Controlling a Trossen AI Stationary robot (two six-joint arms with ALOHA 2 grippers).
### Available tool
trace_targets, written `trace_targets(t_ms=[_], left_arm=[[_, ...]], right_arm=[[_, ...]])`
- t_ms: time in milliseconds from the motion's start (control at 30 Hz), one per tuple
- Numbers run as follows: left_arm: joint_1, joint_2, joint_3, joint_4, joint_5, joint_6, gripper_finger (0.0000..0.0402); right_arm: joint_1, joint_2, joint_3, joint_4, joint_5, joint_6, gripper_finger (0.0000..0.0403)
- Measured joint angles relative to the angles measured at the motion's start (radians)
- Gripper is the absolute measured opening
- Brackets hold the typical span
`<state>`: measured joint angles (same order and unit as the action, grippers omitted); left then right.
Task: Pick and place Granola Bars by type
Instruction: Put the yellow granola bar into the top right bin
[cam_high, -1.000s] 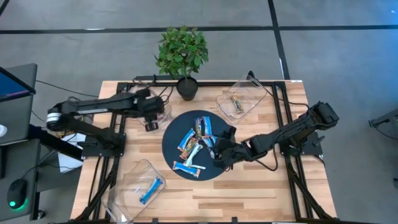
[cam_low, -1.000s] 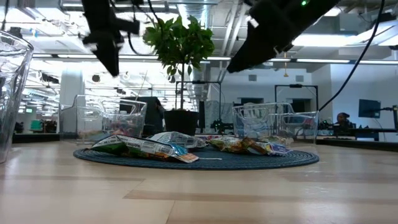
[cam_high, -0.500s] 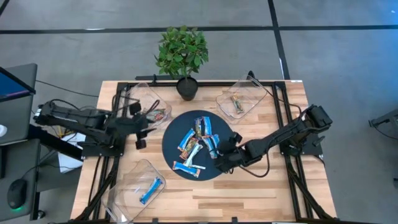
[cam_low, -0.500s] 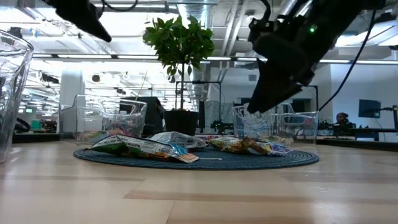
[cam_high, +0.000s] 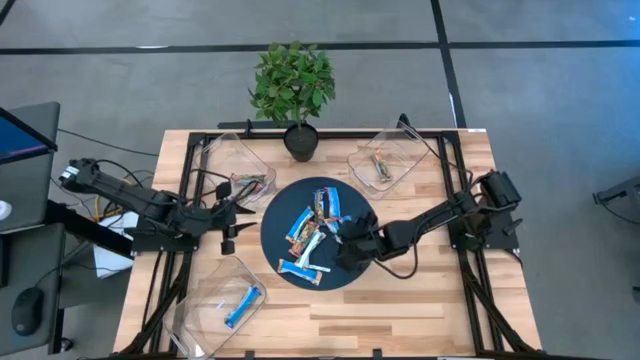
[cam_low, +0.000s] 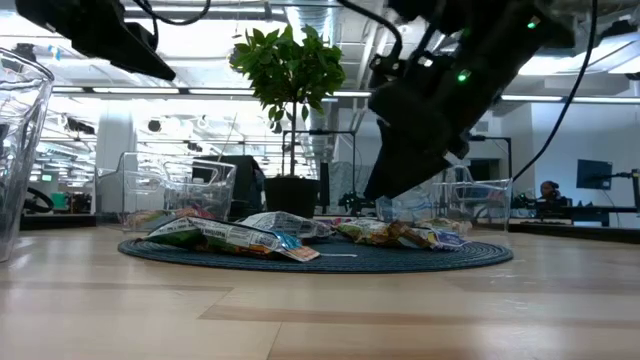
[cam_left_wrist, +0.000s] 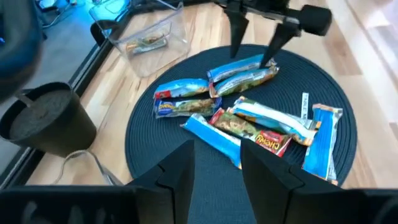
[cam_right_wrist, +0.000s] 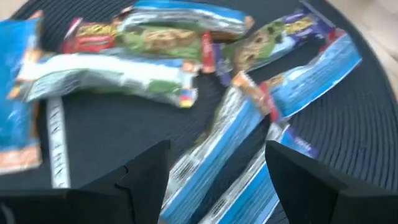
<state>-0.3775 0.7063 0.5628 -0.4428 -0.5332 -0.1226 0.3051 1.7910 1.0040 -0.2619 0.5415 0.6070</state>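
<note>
Right gripper part open, empty — over Granola Bars (long axes splayed every direction).

Red-ended wrapper on the dark round mat: showing "CHEWY" in pale letters, partly readable.
Same wrapper in the right wrist view: lettering blurring, not readable.
Remaining Granola Bars: carrying print too small to read.

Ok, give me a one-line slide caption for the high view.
Right gripper open over granola bars on the round mat; left gripper waits beside it.
</note>
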Motion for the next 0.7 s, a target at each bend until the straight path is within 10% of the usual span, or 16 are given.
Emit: trace_targets(t_ms=[700], left_arm=[[-0.074, -0.008, -0.127, 0.118, -0.082, -0.023, 0.0123]], right_arm=[[-0.100, 0.081, 0.023, 0.024, -0.106, 0.013, 0.0237]])
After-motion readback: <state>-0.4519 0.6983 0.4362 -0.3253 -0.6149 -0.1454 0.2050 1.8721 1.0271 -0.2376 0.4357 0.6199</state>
